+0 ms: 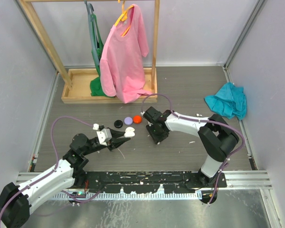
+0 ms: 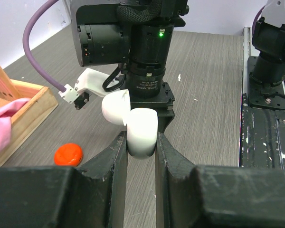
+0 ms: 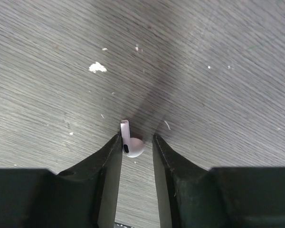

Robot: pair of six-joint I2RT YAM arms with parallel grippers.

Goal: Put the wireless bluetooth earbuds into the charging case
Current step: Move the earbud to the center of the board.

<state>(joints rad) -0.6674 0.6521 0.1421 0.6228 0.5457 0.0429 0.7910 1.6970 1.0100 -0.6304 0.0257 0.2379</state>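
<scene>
My left gripper (image 1: pixel 125 134) is shut on a white charging case (image 1: pixel 129 132) and holds it above the table with its lid (image 2: pixel 115 108) hinged open. In the left wrist view the case (image 2: pixel 142 126) sits pinched between the fingers (image 2: pixel 141 142). My right gripper (image 1: pixel 157 138) points down at the table just right of the case. In the right wrist view a white earbud (image 3: pixel 131 144) lies on the table between the jaws of that gripper (image 3: pixel 137 141). It rests against the left finger, with a gap to the right finger. The jaws are open around it.
Three small round cases, black (image 1: pixel 118 123), lilac (image 1: pixel 128 120) and red (image 1: pixel 137 118), lie just behind the grippers. A wooden clothes rack (image 1: pixel 73 92) with a pink shirt (image 1: pixel 123 57) stands at the back. A teal cloth (image 1: pixel 226 100) lies at the right.
</scene>
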